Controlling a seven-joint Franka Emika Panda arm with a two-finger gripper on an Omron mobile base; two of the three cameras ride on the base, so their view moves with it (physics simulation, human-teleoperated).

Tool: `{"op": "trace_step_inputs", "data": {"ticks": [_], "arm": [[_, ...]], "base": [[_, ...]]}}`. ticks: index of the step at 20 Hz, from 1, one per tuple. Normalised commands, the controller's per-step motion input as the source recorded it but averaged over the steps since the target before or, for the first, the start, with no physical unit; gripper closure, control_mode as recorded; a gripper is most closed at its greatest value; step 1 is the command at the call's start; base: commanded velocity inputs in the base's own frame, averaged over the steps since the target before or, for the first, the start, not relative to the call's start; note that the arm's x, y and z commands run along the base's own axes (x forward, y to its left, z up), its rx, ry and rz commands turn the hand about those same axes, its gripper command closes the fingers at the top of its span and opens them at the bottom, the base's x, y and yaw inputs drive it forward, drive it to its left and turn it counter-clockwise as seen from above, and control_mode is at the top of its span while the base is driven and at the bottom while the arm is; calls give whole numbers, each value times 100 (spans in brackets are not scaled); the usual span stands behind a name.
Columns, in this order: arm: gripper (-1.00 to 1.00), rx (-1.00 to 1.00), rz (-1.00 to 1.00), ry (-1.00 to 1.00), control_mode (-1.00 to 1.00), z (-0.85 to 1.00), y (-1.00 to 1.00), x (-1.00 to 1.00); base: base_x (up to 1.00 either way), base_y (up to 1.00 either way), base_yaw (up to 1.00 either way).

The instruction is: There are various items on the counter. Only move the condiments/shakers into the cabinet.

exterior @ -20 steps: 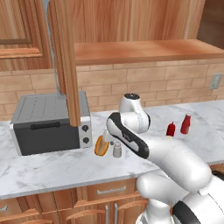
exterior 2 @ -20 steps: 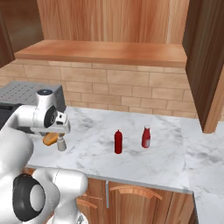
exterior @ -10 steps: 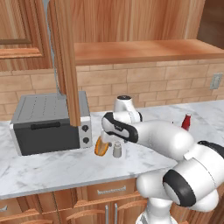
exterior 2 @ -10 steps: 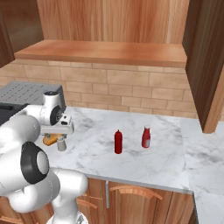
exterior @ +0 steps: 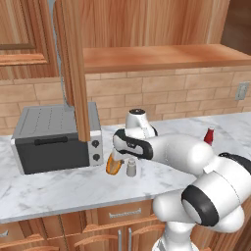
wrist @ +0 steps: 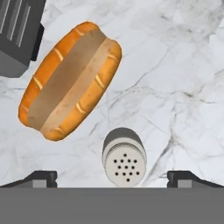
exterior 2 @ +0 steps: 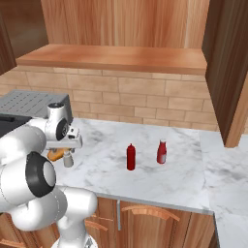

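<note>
Directly below open pincer [wrist: 112,177], grey shaker [wrist: 124,162], bun [wrist: 70,79] beside

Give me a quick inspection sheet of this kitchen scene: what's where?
Surface: white marble counter.
Job's things: grey shaker upright beside the bun; two red bottles upright, apart.
Clutter: bun, untouched; toaster oven.
Grippers: gripper open, above the shaker, which sits between its tips.
Cables: nothing seen.
Surroundings: brick wall, wooden shelf, open cabinet door, drawers.
</note>
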Motion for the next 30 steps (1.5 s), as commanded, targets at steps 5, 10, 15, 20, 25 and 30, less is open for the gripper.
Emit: {"op": "trace_step_inputs", "data": {"ticks": [5,10,15,20,25,30], "arm": [[-100,-4,0,-3,-100,-16,-3,1],[-100,0,0,-1,-100,-11,-5,0],[-100,0,0,-1,-100,-8,-7,0],[-100,0,0,-3,-100,-12,0,0],[-100,0,0,-5,-100,-8,0,0],[-100,0,0,-6,-100,-4,0,0]], "base": [[0,0,0],[0,0,0],[0,0,0],[0,0,0],[0,0,0],[0,0,0]]}}
